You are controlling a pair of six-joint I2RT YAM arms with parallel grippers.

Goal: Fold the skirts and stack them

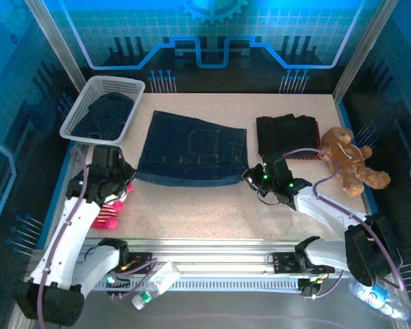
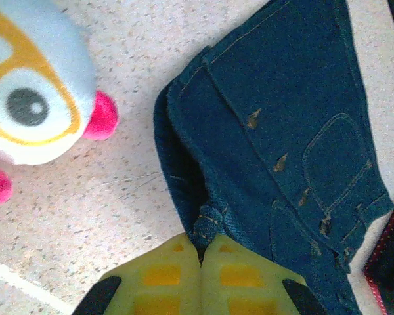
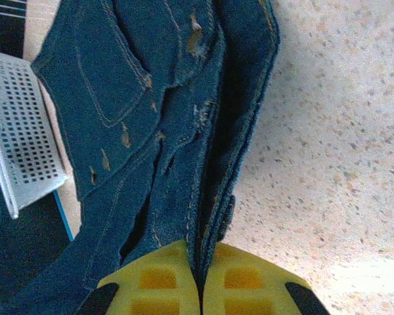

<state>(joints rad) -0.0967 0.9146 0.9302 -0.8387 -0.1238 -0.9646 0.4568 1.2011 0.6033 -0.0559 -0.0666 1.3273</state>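
A dark blue denim skirt point(image 1: 192, 154) is spread out at the middle of the tabletop point(image 1: 205, 212), its near edge held up by both grippers; the left wrist view shows its row of buttons and a stitched pocket point(image 2: 335, 157), and the cloth near the corner is bunched into folds; the right wrist view shows its layers point(image 3: 138, 98) gathered in long creases towards the fingers. A folded black skirt point(image 1: 284, 133) rests at the back right, just beside a brown teddy bear point(image 1: 349, 161), with a red dotted edge point(image 1: 316, 156) showing under it. A white basket point(image 1: 116, 82) at the back left holds dark cloth point(image 1: 109, 113); a pink-and-white plush toy point(image 1: 109, 212) lies beside the left arm.

The left gripper point(image 1: 129, 173) sits at the denim skirt's near left corner, its yellow fingers point(image 2: 164, 275) pressed together with the seamed edge pinched between them; the right gripper point(image 1: 250, 175) sits at the near right corner, its jaws likewise closed tight on the skirt's edge point(image 3: 207, 223).
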